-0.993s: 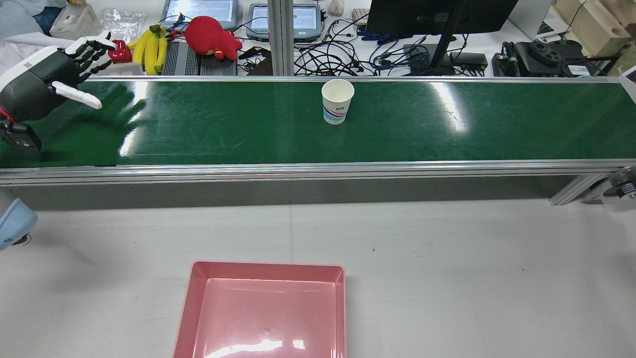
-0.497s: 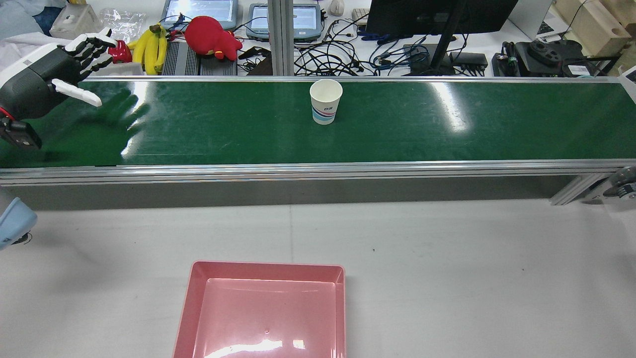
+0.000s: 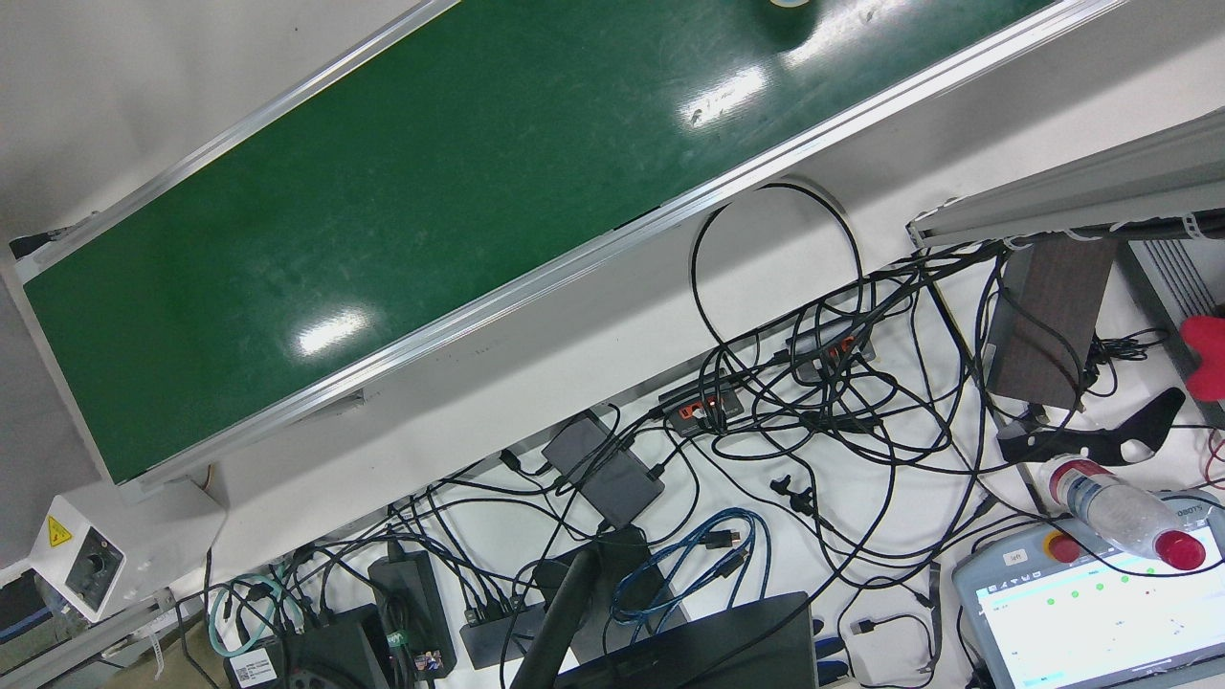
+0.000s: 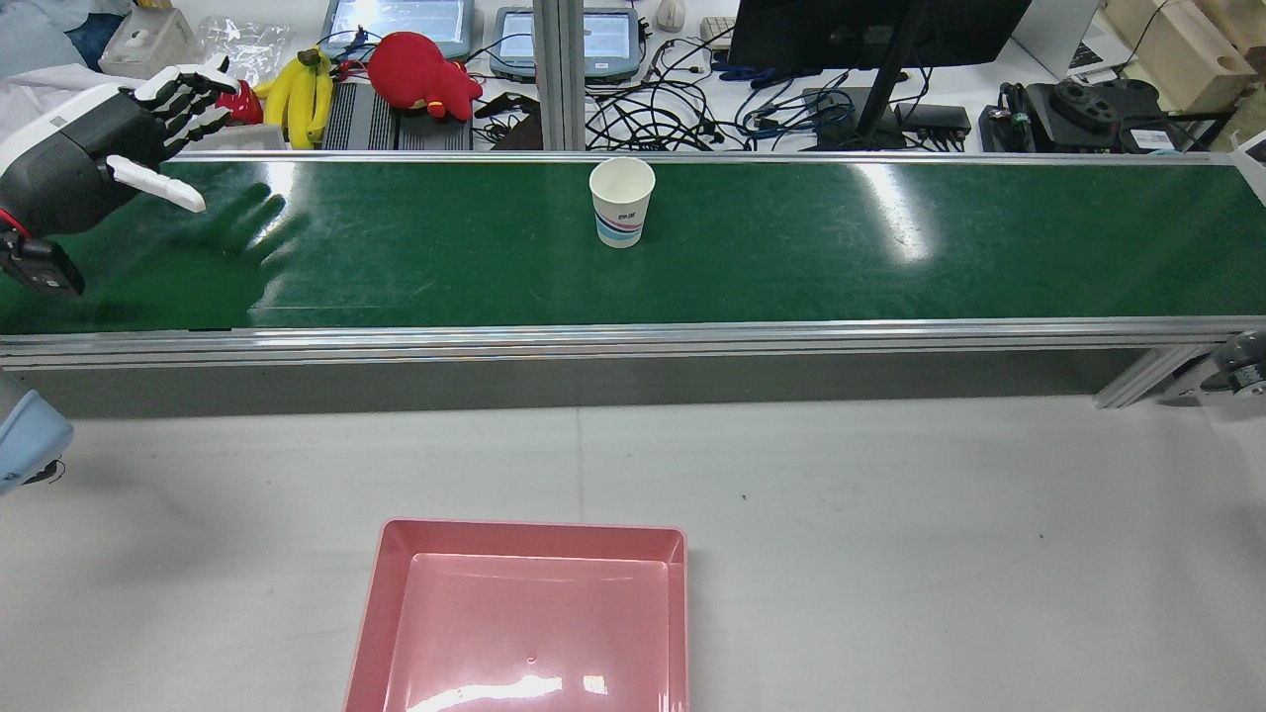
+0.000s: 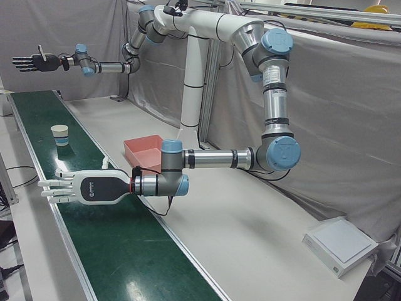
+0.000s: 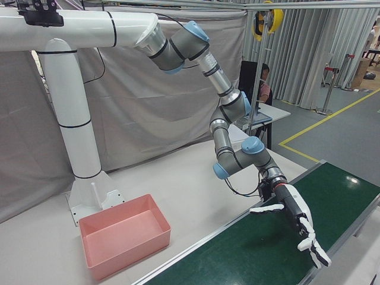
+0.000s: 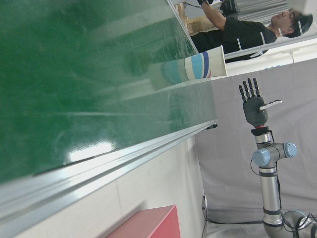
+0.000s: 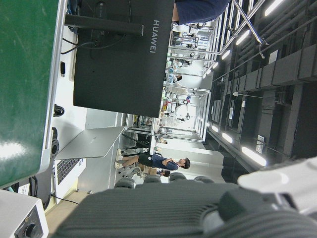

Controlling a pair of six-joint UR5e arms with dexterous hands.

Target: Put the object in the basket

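Note:
A white paper cup [image 4: 621, 203] with blue and pink stripes stands upright on the green conveyor belt [image 4: 890, 257], about midway across its width. My left hand [image 4: 94, 168] hovers open over the belt's left end, fingers spread, well to the left of the cup. The left-front view has this hand [image 5: 94, 188] low over the belt with the cup [image 5: 60, 134] beyond it. My right hand [image 5: 34, 63] is raised high above the belt's far end, open and holding nothing. The pink basket [image 4: 534, 529] sits on the white table on my side of the belt.
Behind the belt lie bananas [image 4: 302, 94], a red plush toy [image 4: 420, 69], a monitor [image 4: 870, 30] and tangled cables [image 4: 653, 119]. An aluminium rail [image 4: 633, 336] borders the belt. A person [image 6: 262, 83] sits at a desk beyond the station.
The cup has travelled left along the belt, closer to my left hand. The left hand has risen very slightly and stays open.

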